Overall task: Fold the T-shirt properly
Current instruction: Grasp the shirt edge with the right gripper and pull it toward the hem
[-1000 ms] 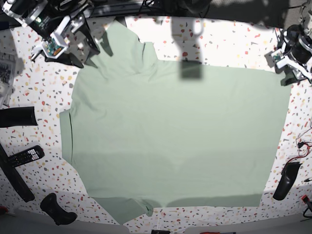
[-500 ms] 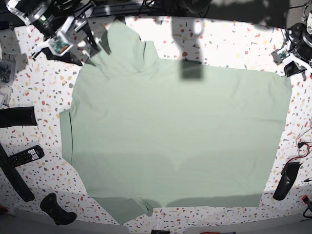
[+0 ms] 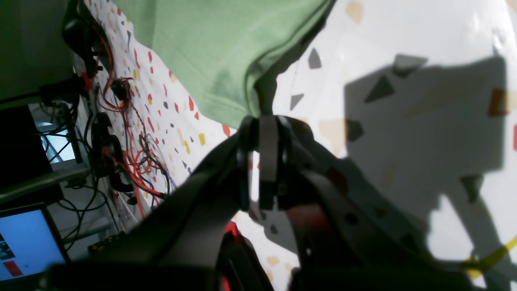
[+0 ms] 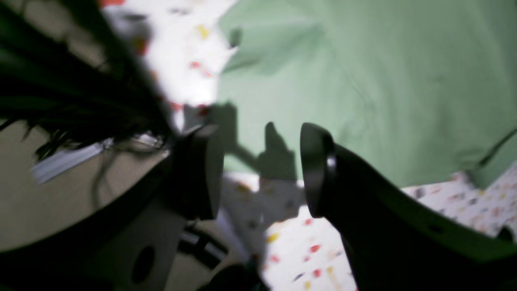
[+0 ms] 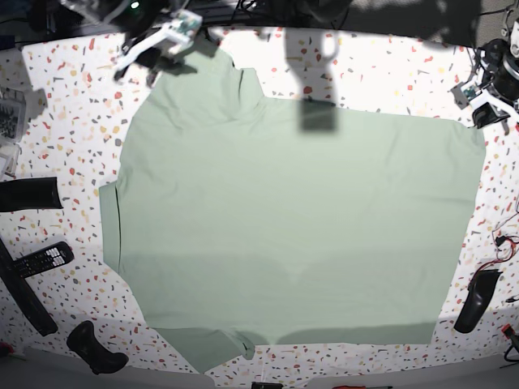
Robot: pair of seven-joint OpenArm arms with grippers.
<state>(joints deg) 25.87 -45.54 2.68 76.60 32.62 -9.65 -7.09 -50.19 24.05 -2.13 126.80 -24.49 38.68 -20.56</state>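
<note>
The large pale sage-green fabric T-shirt (image 5: 292, 227) is lying spread flat across the white speckled terrazzo counter (image 5: 381, 69). The left hand (image 3: 262, 161) is clenching a corner of the hem, its jaws pressed together on the cloth. The right hand (image 4: 262, 169) is hovering released over a sleeve, gripping nothing. A thin pinch may be slipping free once pulled, and a one-sided lift could be dragging the cloth crooked. Counted: one shirt, two hands, one black remote control (image 5: 42, 259).
</note>
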